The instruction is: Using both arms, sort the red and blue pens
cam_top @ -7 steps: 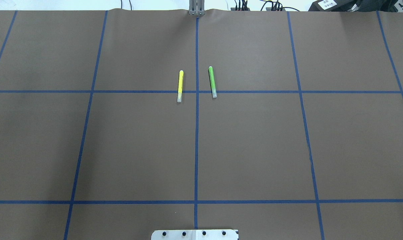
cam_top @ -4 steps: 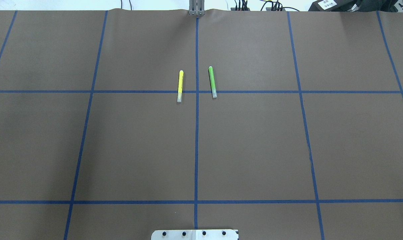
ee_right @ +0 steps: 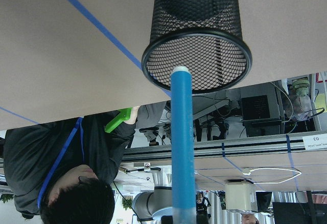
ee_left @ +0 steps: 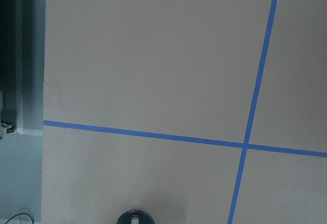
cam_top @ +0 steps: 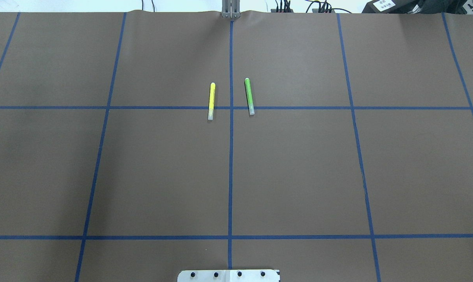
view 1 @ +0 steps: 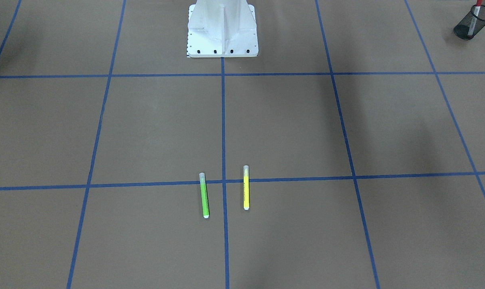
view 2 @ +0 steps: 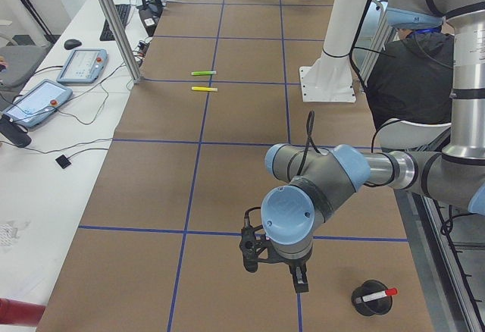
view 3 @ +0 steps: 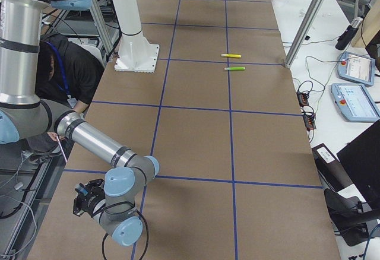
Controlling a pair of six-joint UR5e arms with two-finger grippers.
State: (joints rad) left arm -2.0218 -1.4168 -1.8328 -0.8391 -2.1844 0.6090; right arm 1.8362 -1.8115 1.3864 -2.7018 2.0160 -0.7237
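One blue pen (ee_right: 183,147) at mesh cup (ee_right: 196,9)'s mouth

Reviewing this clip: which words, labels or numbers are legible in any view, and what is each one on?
"03": on a white tag fixed to the grey rail, in the right wrist view; the smaller line under it is too small to read.
White sticker on the black box beyond the table's far edge: blurred, unreadable.
Print along the yellow marker: too small to read.
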